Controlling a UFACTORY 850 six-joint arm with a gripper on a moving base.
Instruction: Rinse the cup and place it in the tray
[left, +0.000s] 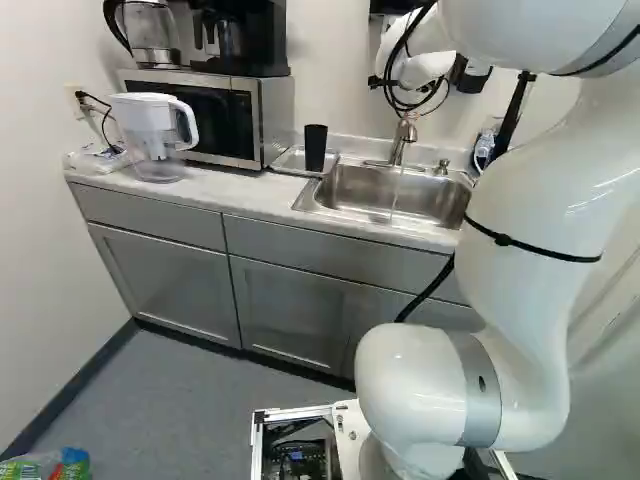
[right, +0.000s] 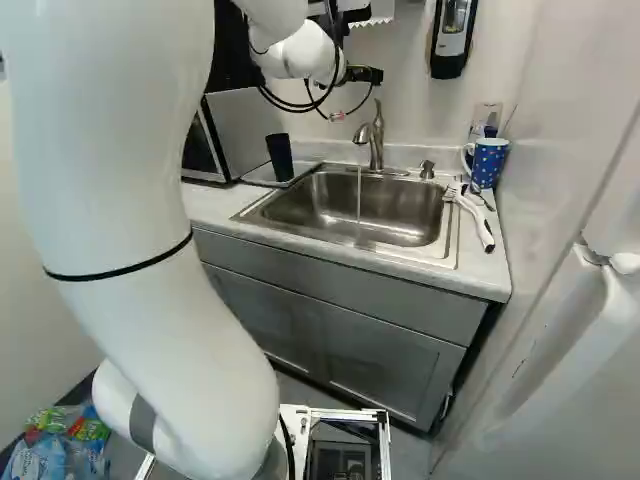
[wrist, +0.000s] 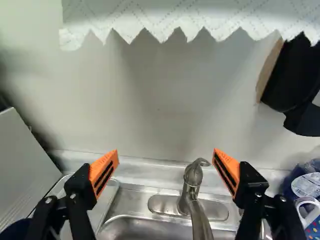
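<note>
Facing the far wall above the sink (right: 455, 250), my gripper (right: 362, 75) has its two fingers spread wide, nothing between them. In the wrist view, the orange pads (wrist: 104, 172) stand well apart, one to either side of the faucet (wrist: 192, 187) as I look past them; a paper towel (wrist: 175, 17) with a serrated edge hangs ahead. The dark cup (right: 279, 157) stands in the metal tray (left: 290, 160), which lies just left of the sink, beside the microwave (left: 275, 120). Water (right: 359, 195) runs in a thin stream from the faucet, mounted on the sink's far side, into the basin. To the right of the sink, I note a blue mug with light dots (right: 488, 162) at the far end of the counter (right: 485, 270), and a white-handled brush (right: 476, 218) nearer. Farther left stands a white-topped pitcher (left: 155, 130).
</note>
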